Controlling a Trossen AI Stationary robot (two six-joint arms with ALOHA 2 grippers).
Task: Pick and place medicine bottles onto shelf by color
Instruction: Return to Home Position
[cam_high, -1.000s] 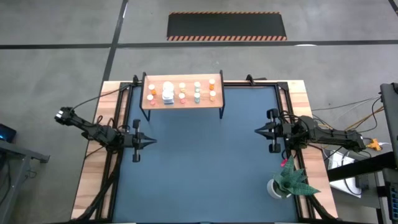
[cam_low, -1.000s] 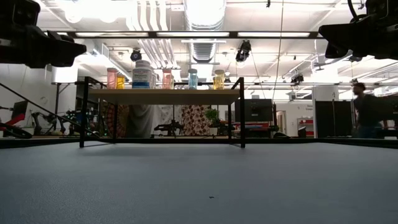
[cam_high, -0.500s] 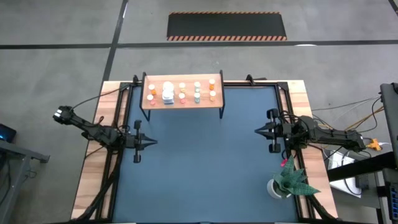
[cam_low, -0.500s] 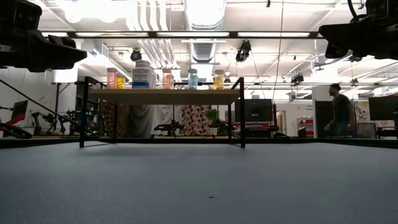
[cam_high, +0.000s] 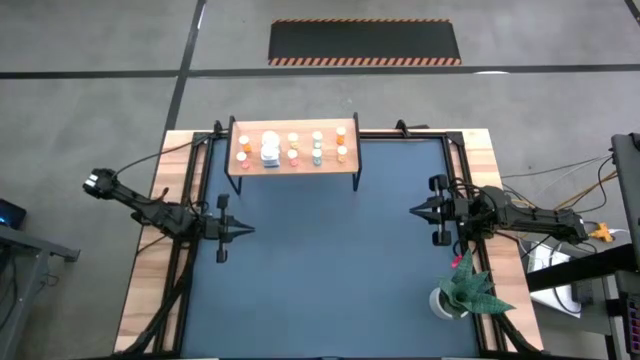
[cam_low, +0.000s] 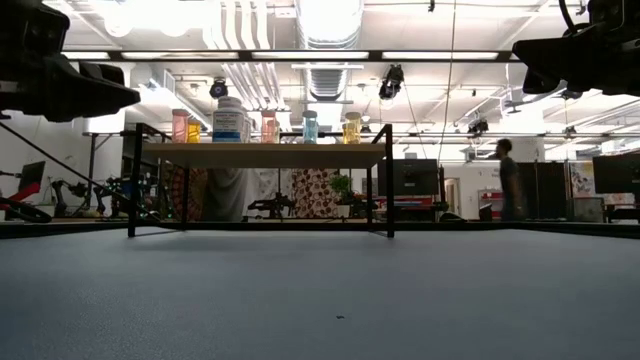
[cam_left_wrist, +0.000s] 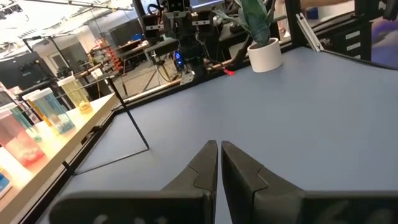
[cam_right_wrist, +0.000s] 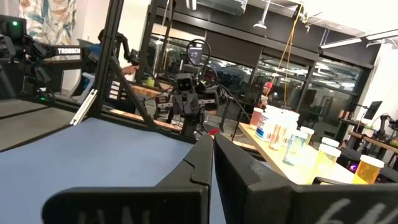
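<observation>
Potted plant (cam_high: 465, 285) down near 5 o'clock on the table (cam_high: 330, 270). Midway out, left jaws at 9 o'clock and right jaws at 3, both pinched shut on nothing, hanging well above it. Way back at 12 o'clock, the shelf (cam_high: 305, 165) with the bottles (cam_high: 270, 152) standing in rows on top, orange, white, bluish.

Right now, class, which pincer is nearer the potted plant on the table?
The right. The right pincer is close to the potted plant, on the same side of the mat; the left pincer is across the mat, far from it.
</observation>
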